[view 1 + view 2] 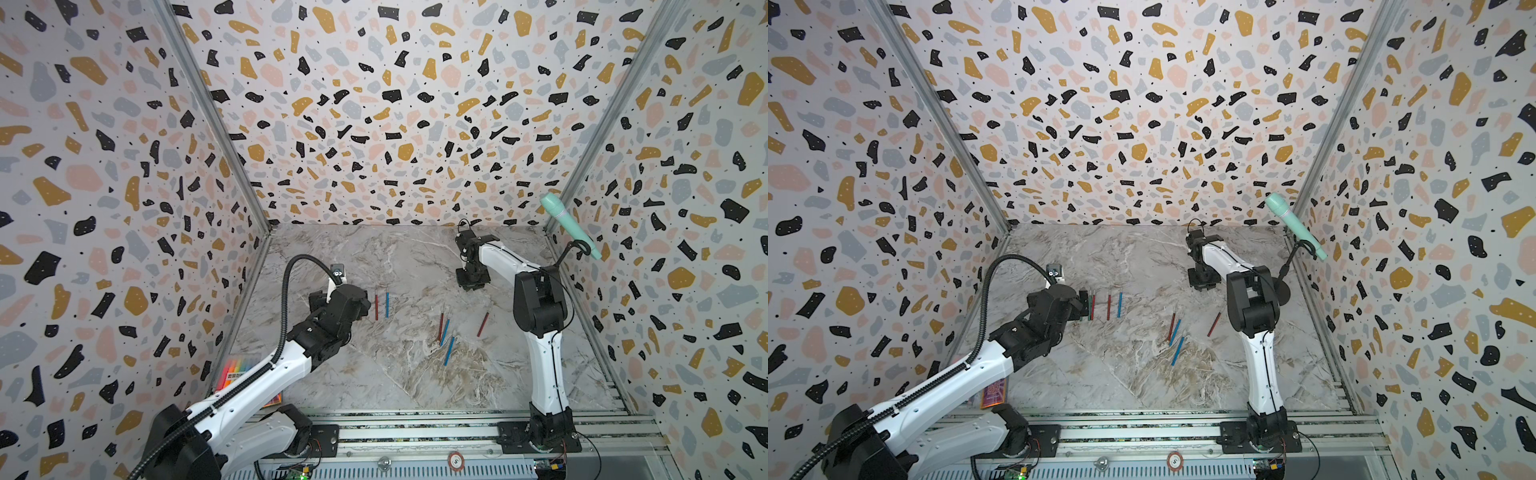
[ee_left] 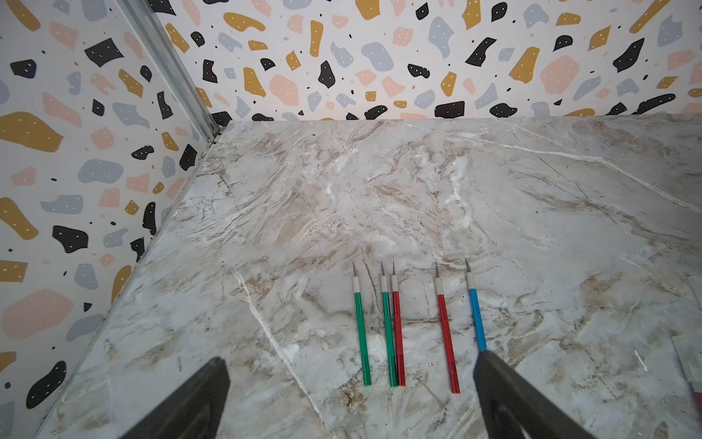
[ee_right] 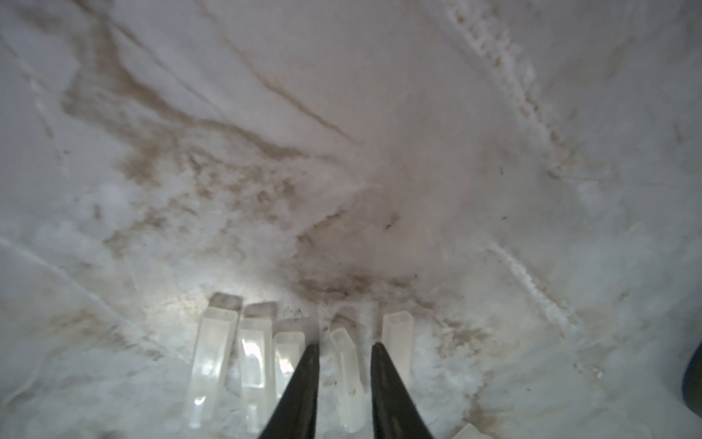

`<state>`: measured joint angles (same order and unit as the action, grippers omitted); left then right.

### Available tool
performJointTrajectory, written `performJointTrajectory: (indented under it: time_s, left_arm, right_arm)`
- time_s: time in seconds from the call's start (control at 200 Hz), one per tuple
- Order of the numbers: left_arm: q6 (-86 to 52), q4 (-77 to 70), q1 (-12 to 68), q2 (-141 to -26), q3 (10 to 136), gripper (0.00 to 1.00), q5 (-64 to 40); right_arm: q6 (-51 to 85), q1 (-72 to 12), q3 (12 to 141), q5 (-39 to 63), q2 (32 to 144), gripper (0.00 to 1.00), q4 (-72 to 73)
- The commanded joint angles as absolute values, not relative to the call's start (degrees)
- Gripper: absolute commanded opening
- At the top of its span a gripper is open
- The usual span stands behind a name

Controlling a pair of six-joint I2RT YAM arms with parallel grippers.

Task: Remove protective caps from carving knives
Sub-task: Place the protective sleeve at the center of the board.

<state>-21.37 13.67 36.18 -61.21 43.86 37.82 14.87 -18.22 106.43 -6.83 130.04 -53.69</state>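
Top views both show the right gripper [image 1: 470, 286] pointing down at the far part of the table [image 1: 374, 395]. Well apart from it, mid-table, lie four loose knives: red [image 1: 441, 326], blue [image 1: 445, 332], blue [image 1: 449, 351], red [image 1: 483, 324]. Whether these wear caps is too small to tell. The left gripper [image 1: 1083, 304] hangs just beside a tidy row of knives nearer the left wall.

Left wrist view: that row holds five knives with bare blades: green [image 2: 362, 334], green [image 2: 388, 334], red [image 2: 398, 334], red [image 2: 447, 342], blue [image 2: 476, 319]. That makes nine in all. The left jaws stand wide, holding nothing.

Right wrist view: five clear caps [image 3: 212, 357] lie side by side on the table. The right jaws stand narrow, either side of the fourth cap [image 3: 347, 380], with a slit of table showing on each side, so the cap looks loose, not pinched. A pale corner at the frame's edge may be a sixth; I cannot tell.

The step looks like setting this cap down. Done well, the jaws open a little wider and rise straight up, so neither finger drags the cap or nudges its neighbours.
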Motion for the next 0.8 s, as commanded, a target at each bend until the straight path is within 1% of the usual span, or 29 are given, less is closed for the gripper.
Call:
performJointTrajectory:
  time_s: [0.0, 0.3, 0.395, 0.441, 0.481, 0.566, 0.611, 0.796]
  left_arm:
    - [-20.3, 13.6, 36.5, -61.3, 45.5, 1.00, 38.6]
    - [-18.6, 16.0, 36.5, -63.4, 48.0, 0.99, 38.1]
    - [-18.1, 16.9, 36.5, -65.0, 49.2, 0.99, 36.6]
    - [-18.2, 17.5, 36.4, -65.7, 49.7, 0.99, 35.9]
    - [-18.4, 17.6, 36.5, -66.0, 49.9, 0.99, 35.3]
    - [-18.9, 17.4, 36.5, -65.9, 49.9, 0.99, 33.0]
    - [-19.1, 17.1, 36.5, -65.8, 49.8, 0.99, 31.7]
    - [-18.6, 15.9, 36.5, -65.2, 49.6, 0.99, 27.8]
  right_arm:
    - [14.7, -18.1, 109.3, -6.2, 129.7, 0.27, -56.3]
    - [16.0, -18.8, 118.7, -5.7, 127.0, 0.28, -61.6]
    - [16.4, -19.2, 120.6, -5.5, 124.3, 0.31, -62.7]
    - [16.7, -19.6, 120.5, -5.4, 122.4, 0.35, -62.5]
    - [16.6, -20.3, 119.8, -5.5, 120.3, 0.40, -61.8]
    - [16.4, -22.0, 117.2, -6.5, 115.4, 0.56, -59.9]
    - [16.1, -22.9, 116.0, -6.8, 113.1, 0.62, -59.1]
    - [15.6, -25.6, 110.0, -7.6, 104.5, 0.80, -57.9]
